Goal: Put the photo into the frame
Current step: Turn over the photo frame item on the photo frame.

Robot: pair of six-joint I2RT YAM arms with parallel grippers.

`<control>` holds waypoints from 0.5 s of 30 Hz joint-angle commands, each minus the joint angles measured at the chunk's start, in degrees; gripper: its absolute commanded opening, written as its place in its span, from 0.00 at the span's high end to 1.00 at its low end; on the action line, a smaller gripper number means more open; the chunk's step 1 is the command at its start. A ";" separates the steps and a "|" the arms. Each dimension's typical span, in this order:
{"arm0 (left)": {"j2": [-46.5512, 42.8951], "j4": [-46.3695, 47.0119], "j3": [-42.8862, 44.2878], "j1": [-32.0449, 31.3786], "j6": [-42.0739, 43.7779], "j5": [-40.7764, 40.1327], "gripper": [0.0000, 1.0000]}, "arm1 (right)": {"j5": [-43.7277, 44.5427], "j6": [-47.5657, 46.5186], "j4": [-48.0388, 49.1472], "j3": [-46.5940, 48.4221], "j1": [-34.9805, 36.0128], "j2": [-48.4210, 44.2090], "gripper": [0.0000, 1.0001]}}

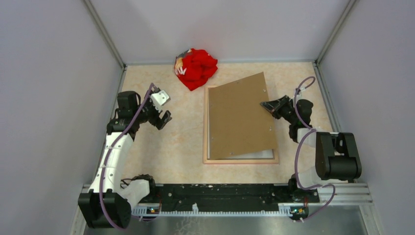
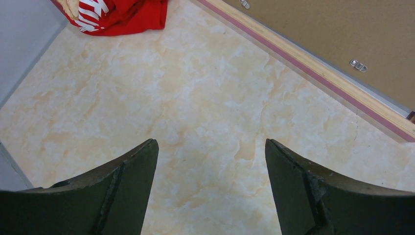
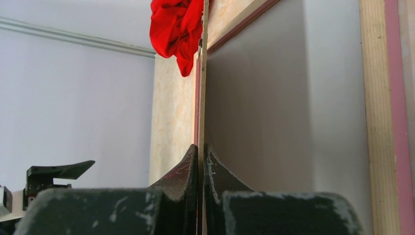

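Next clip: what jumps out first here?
The brown backing, pinched at its right edge by the right claw, lies skewed over the frame in the middle of the table. A red cloth sits bunched at the far edge. The left claw hangs open above bare table, left of the frame.

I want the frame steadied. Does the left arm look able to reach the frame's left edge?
Probably yes: the left pincer is open over table beside the frame, with nothing between them. The red cloth bundle lies farther off, and the right pincer grips the hardboard backing's opposite edge.
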 commanded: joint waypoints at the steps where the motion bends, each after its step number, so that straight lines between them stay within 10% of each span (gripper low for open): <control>1: -0.07 0.03 -0.40 -0.28 0.77 1.43 0.14 | 1.92 -0.34 7.99 -0.12 -0.26 0.48 1.00; 15: 0.15 0.01 -0.31 -0.50 0.69 1.89 0.14 | 1.42 -0.57 9.79 -2.41 -0.30 1.15 1.00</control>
